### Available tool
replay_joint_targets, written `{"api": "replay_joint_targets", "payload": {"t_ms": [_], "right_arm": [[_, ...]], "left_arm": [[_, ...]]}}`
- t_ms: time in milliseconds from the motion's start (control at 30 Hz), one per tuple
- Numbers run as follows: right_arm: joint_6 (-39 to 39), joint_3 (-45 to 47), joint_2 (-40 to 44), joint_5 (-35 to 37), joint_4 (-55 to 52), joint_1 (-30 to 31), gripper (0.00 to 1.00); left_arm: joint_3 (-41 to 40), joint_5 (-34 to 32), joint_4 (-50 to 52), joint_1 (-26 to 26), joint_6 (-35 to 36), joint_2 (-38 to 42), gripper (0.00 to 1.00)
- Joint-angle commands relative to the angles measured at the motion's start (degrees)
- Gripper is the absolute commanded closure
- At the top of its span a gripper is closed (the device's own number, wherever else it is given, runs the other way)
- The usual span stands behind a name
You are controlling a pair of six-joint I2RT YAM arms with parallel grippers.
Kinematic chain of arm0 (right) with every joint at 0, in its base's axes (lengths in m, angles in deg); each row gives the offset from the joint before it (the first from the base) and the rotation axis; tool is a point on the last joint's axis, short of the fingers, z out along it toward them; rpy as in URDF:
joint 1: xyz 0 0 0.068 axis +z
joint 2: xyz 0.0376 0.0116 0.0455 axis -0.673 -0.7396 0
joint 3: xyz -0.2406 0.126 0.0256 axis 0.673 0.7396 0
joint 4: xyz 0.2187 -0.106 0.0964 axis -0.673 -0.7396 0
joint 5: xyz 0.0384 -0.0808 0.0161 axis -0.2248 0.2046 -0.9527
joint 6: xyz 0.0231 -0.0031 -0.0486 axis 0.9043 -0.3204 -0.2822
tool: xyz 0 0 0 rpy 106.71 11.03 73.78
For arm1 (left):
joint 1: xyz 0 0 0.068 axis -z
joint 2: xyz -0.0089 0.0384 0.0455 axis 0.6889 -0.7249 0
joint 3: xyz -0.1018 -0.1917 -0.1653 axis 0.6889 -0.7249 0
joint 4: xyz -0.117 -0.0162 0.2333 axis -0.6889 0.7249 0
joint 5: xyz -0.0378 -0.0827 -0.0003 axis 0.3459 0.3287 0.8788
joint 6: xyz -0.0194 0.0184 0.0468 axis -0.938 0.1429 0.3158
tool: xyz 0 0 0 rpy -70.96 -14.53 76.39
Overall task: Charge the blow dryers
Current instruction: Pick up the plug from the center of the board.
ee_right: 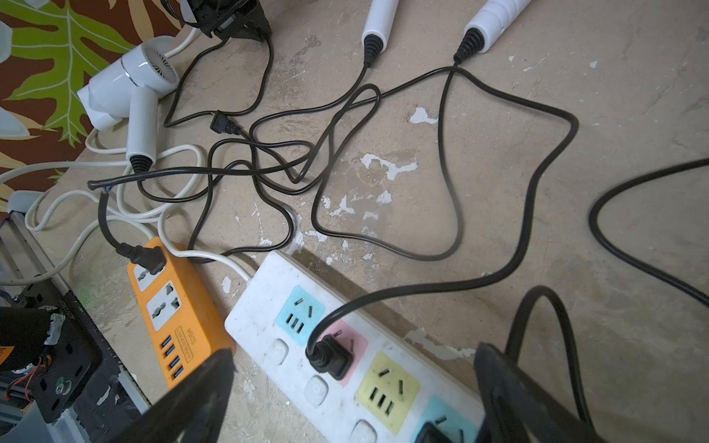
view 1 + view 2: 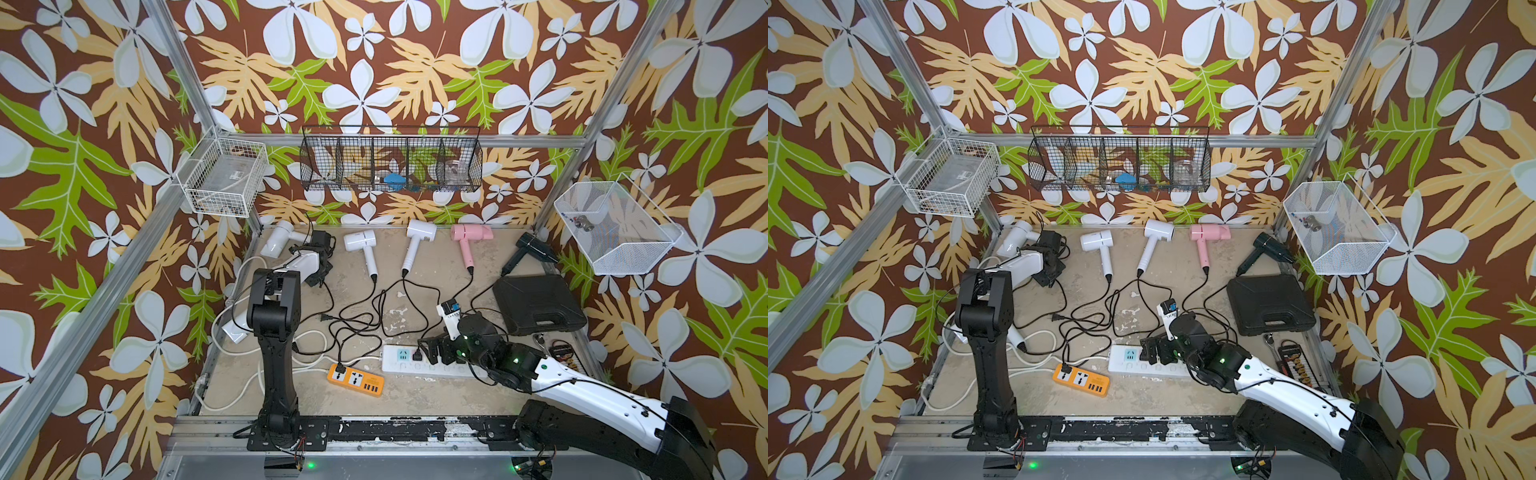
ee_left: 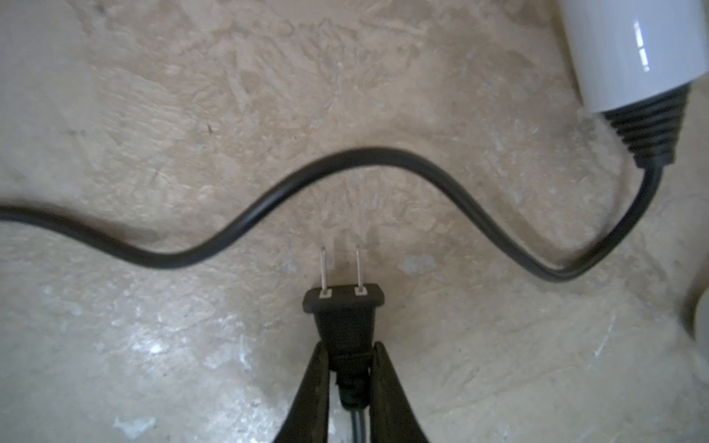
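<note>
The bench (image 2: 415, 399) is carrying 6 blow dryers (image 2: 419, 232) — 5 lying along its back edge, 1 lying at its left edge. The right jaws are hanging spread wide above the white power strip (image 1: 264, 307). The left jaws are pinching a black plug (image 3: 343, 307) by its neck — its 2 prongs pointing away from them.

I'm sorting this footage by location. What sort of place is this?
Most likely a staged robot test cell rather than a real room. An aluminium frame carries flower-print wall panels, and robot arms are bolted to a base rail.
</note>
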Motion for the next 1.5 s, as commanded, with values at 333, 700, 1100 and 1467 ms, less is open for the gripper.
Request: {"api": "replay_joint_targets", "payload": {"t_ms": [333, 700, 1100, 1467], "right_arm": [[-3.0, 0.4, 2.4, -3.5, 2.3, 0.0, 0.00], [-0.7, -2.4, 5.8, -15.6, 11.0, 0.0, 0.00], [-3.2, -20.4, -15.1, -21.2, 17.8, 1.4, 0.10], [-10.3, -41.9, -38.7, -21.4, 10.2, 5.0, 0.24]], "left_arm": [[-8.5, 10.3, -3.4, 0.1, -5.2, 16.8, 1.00], [-10.8, 19.6, -2.5, 0.1, -8.9, 34.8, 1.00], [-22.8, 25.7, -2.8, 0.1, -12.0, 52.8, 1.00], [-31.8, 30.9, -2.8, 0.1, -12.4, 64.9, 1.00]]}}
